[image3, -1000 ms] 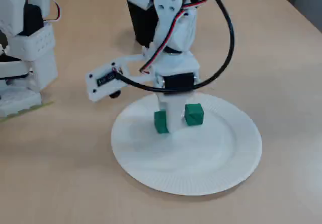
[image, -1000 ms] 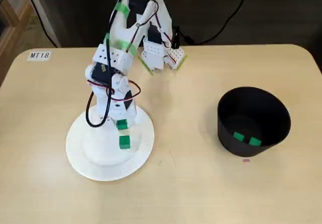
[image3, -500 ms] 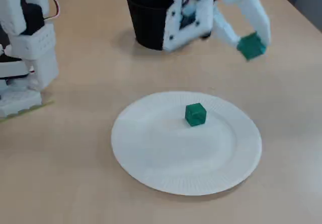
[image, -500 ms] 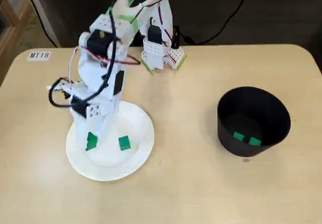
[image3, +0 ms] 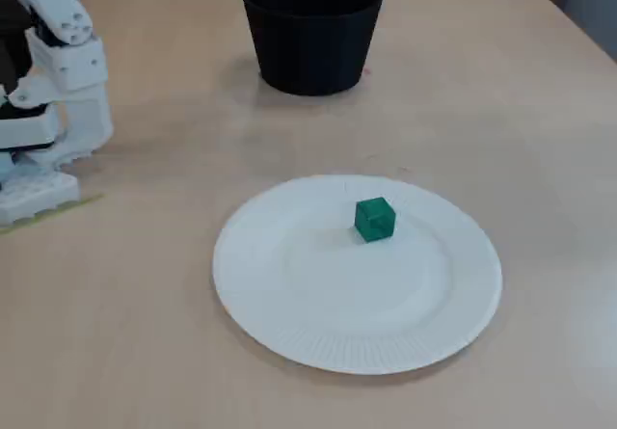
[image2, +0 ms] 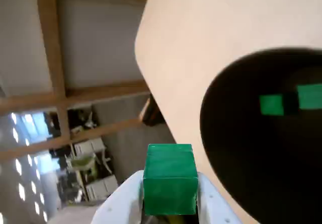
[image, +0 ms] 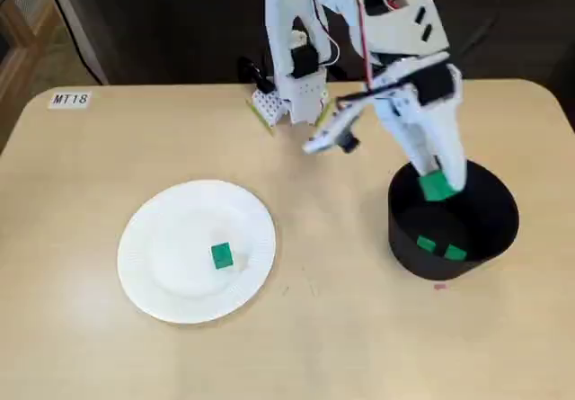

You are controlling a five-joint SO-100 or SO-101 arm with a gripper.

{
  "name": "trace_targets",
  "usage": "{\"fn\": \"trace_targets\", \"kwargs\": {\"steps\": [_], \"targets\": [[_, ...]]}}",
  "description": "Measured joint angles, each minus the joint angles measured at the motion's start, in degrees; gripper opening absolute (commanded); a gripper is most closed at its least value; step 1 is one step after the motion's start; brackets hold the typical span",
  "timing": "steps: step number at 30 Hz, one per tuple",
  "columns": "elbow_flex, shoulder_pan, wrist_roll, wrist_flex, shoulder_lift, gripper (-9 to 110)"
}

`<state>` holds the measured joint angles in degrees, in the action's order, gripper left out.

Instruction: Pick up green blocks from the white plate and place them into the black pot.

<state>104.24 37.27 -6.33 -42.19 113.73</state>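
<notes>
Tan tabletop [image: 314,337], sharp-edged green cube [image2: 170,177]

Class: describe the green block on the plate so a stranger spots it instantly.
Find the white plate on the tan table. Near its middle sits a small green block. Unlike the blocks inside the black pot or the held block in the end effector, it lies alone.

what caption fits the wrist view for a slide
Gripper holding a green block near the black pot rim, two more green blocks already inside.
</notes>
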Motion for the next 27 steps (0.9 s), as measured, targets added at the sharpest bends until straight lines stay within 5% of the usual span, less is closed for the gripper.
{"fn": "trace_targets", "kwargs": {"steps": [11,14,18,21,24,27], "targets": [[1.2,1.6,-0.4,2.3,0.0,-1],[1.2,1.5,0.0,1.8,0.0,28],[1.2,0.4,-1.1,-1.1,0.0,35],[1.2,-1.6,-1.1,-2.3,0.0,31],[1.2,-3.3,-1.1,-2.5,0.7,-2],[1.2,-5.6,-1.1,-4.5,2.0,-2]]}}
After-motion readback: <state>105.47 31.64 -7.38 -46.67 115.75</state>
